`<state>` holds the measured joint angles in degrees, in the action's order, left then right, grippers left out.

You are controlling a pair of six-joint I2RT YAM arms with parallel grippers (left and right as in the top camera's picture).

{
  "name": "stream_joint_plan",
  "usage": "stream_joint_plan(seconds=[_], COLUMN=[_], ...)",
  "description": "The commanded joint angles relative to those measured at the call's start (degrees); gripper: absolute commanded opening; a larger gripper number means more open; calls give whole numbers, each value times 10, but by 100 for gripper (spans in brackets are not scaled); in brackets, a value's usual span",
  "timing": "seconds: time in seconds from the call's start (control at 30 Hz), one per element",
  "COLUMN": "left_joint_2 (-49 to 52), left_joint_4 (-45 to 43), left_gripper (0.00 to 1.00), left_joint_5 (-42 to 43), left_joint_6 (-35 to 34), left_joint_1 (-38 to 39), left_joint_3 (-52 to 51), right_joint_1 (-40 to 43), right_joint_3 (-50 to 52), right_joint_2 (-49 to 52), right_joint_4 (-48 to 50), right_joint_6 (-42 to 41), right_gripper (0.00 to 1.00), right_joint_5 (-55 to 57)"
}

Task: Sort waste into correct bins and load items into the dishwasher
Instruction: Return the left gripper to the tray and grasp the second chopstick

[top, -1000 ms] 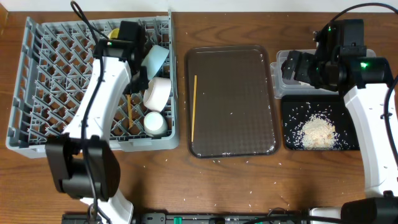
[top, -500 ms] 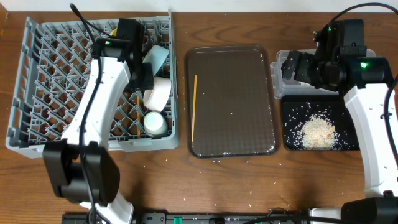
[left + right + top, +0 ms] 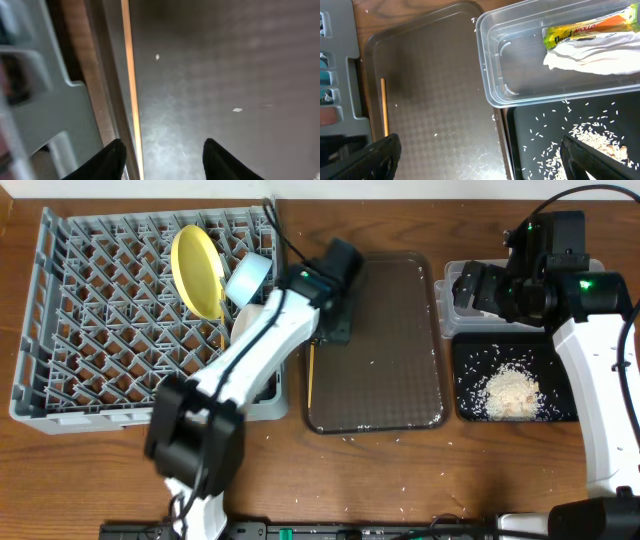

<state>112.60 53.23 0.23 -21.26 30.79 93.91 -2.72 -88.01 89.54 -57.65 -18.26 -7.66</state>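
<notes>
Since a second ago my left gripper has swung off the dish rack to the brown tray, fingers spread either side of the chopstick lying along its rack-side edge. My right gripper hangs, fingers wide apart, by the clear tub holding wrapper and napkin.

Centre of scene: a dark brown rectangular serving tray with fine embossed texture, raised rim and rounded corners, lying flat on a reddish-brown wooden worktop. Long sides running near to far. Woodgrain showing around the tray on all four sides.
</notes>
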Motion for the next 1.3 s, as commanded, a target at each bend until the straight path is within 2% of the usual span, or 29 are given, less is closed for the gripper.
stream_joint_plan(seconds=[0.0,0.33,0.6,0.83,1.1,1.2,1.27], left_joint_2=[45,95,125,127,128,128,128], left_joint_4=[-14,-65,-64,-64,-65,-68,-74], left_gripper=[51,51,50,50,50,45,38], left_joint_5=[-30,-30,-17,-14,7,7,7], left_joint_6=[18,136,132,94,93,93,74], left_joint_1=[-12,-23,-31,-31,-31,-31,-31], left_joint_3=[5,3,3,-1,-27,-39,-50], right_joint_1=[-3,-3,-3,-3,-3,-3,-3], right_joint_3=[1,1,1,1,1,1,1], right_joint_2=[4,4,4,4,4,4,4], right_joint_4=[0,0,0,0,0,0,0], right_joint_6=[3,3,3,3,3,3,3], right_gripper=[99,99,99,99,99,99,99], right_joint_5=[3,3,3,3,3,3,3])
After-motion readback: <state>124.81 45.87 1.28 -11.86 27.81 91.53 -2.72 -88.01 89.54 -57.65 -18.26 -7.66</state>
